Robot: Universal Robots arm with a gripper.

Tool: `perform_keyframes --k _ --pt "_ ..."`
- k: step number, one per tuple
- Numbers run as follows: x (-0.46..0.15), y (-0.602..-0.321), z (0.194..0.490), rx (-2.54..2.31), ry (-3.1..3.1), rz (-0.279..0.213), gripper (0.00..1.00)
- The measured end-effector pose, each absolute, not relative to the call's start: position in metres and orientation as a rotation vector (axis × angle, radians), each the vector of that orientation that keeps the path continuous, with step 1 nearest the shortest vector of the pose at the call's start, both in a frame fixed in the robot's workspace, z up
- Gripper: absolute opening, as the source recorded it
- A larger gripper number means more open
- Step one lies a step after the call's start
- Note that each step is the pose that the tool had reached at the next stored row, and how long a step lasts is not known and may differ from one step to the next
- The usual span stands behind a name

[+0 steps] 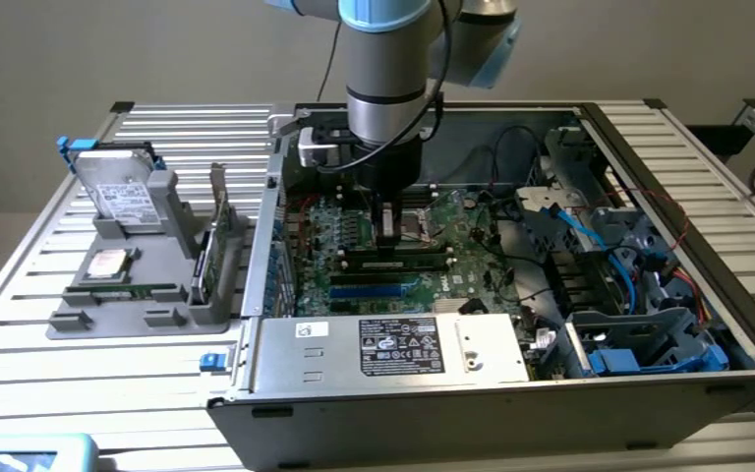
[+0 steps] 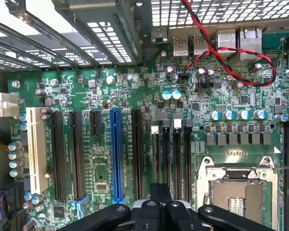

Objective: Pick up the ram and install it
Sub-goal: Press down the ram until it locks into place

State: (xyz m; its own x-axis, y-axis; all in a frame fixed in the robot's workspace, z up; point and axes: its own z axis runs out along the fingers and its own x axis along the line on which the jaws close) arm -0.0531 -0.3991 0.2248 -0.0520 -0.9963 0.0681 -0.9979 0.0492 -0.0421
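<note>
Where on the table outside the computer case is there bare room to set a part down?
Bare slats lie behind the grey holder and along the table's front edge, left of the case. Inside the case it is crowded: motherboard, cables, gripper.

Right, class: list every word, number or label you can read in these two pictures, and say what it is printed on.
No text can be read for certain.
Black label on the grey metal power supply box: print too small.
White sticker on the silver box-shaped hard drive: blurred.
Tiny white lettering on the green motherboard: unreadable.
</note>
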Motion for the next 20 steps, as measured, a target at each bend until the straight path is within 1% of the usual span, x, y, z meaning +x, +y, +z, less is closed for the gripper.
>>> perform_keyframes --k 9,20 --pt "-0.045 -0.399 0.247 2.146 -2.257 0.114 0.11" --pt "-0.030 -0.400 0.250 2.142 -2.252 0.103 0.11"
